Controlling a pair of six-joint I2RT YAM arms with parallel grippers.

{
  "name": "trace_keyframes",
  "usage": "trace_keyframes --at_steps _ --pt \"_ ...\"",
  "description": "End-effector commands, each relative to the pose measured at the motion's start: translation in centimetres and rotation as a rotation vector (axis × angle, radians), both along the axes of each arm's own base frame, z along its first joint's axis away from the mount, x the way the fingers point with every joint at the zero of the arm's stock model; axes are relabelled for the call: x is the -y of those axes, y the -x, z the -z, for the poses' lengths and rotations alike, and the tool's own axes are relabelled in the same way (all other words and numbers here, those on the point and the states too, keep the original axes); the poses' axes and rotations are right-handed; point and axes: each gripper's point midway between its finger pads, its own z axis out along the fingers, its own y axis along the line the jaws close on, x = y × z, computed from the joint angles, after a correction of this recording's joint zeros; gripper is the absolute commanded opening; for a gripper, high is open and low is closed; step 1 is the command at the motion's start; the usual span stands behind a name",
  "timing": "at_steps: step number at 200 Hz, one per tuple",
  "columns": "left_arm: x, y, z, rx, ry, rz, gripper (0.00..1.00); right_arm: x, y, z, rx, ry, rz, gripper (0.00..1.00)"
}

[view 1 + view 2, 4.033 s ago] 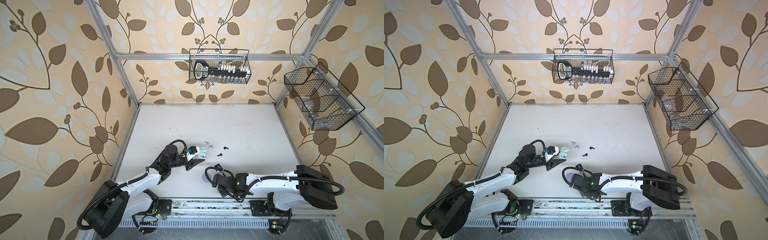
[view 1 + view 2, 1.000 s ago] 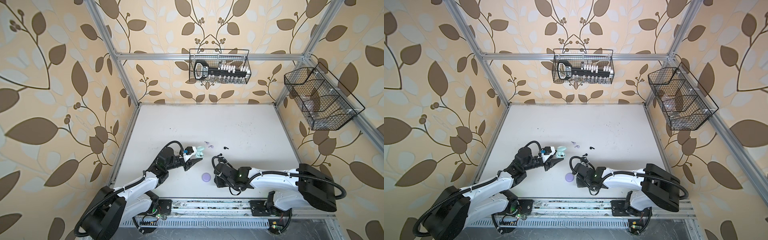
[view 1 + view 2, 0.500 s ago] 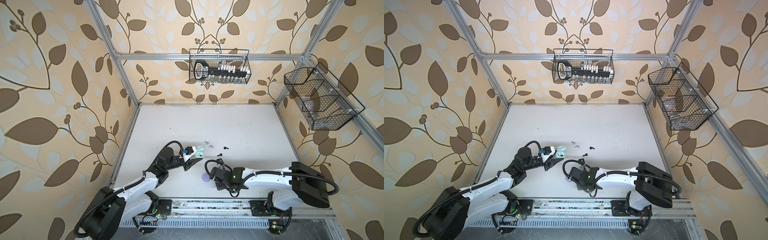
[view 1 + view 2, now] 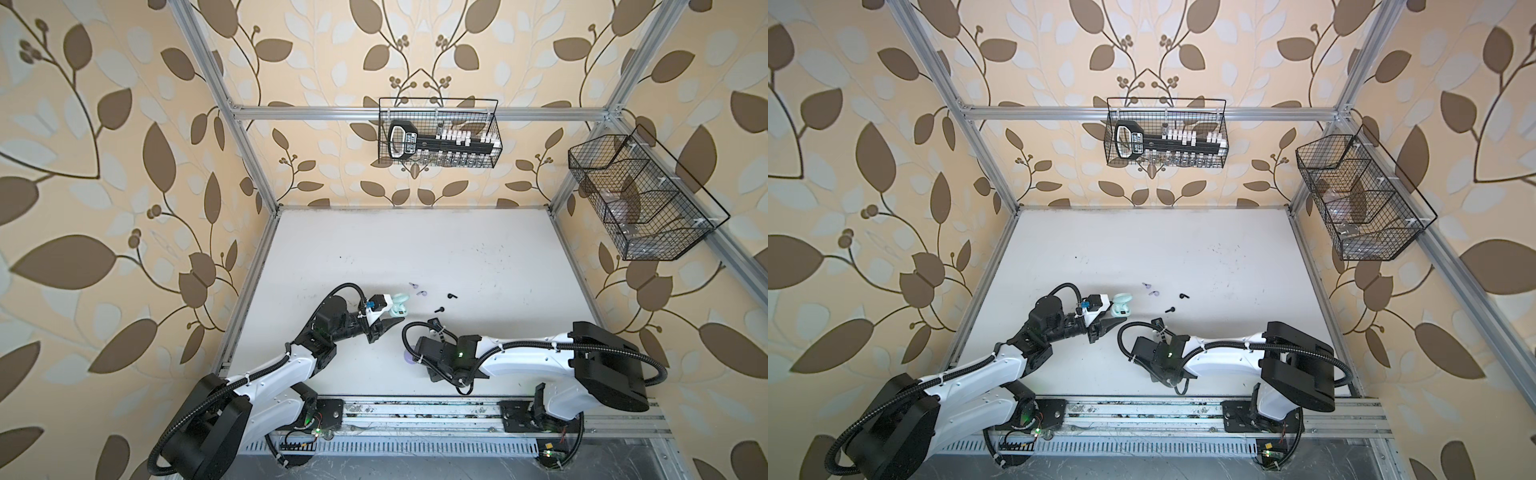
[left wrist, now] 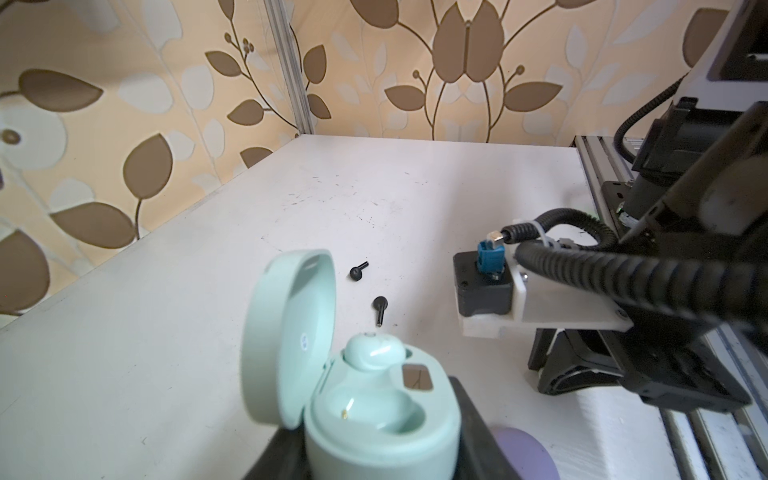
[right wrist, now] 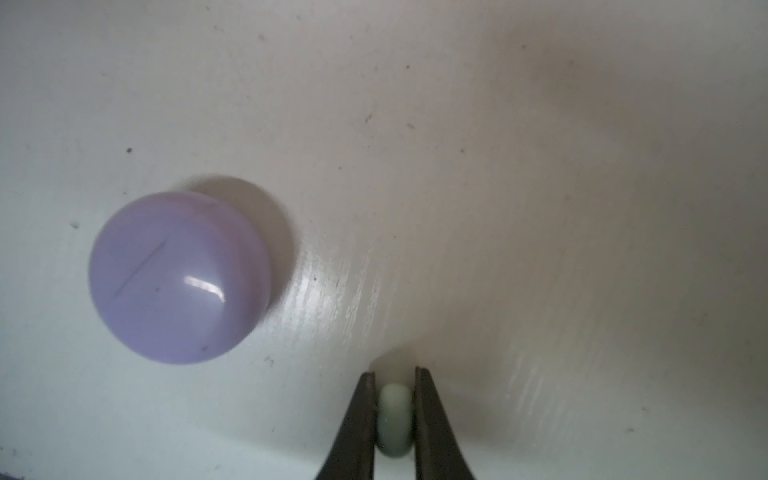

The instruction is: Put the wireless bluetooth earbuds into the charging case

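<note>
My left gripper [image 5: 380,461] is shut on a mint charging case [image 5: 382,415] held off the table with its lid [image 5: 286,332] open; both top views show it [image 4: 400,306] [image 4: 1121,306]. One mint earbud [image 5: 374,351] sits in a socket and the other socket is empty. My right gripper [image 6: 395,372] points down at the table, shut on a pale mint earbud [image 6: 395,419]. A closed lilac case [image 6: 178,278] lies just beside it. Two black earbuds [image 4: 451,296] [image 4: 439,309] and two lilac earbuds [image 4: 413,285] [image 4: 423,293] lie loose further back.
The right wrist [image 4: 440,357] covers most of the lilac case [image 4: 409,357] in the top views. Wire baskets hang on the back wall [image 4: 438,139] and the right wall [image 4: 640,199]. An aluminium rail [image 4: 415,415] runs along the table's front edge.
My right gripper has closed on the mint earbud and its wrist has shifted a little left, over the lilac case. The left arm has stayed still with the mint case.
</note>
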Motion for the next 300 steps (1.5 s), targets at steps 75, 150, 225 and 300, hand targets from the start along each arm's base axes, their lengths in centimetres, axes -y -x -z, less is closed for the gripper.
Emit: trace_keyframes --at_steps 75,150,225,300 --pt "0.9 -1.1 -3.2 0.055 0.186 0.023 0.00 -4.4 -3.5 -18.4 0.300 -0.724 0.002 0.12" --pt "2.3 0.3 -4.4 0.108 0.292 0.122 0.00 -7.3 -3.9 -26.5 0.402 -1.078 -0.083 0.16" --pt "2.8 1.7 -5.8 0.130 0.325 0.133 0.00 -8.8 -6.6 -25.3 0.375 -1.132 -0.012 0.15" --pt "2.6 2.1 -6.0 0.150 0.330 0.128 0.00 -9.3 -7.0 -23.2 0.294 -1.159 0.039 0.13"
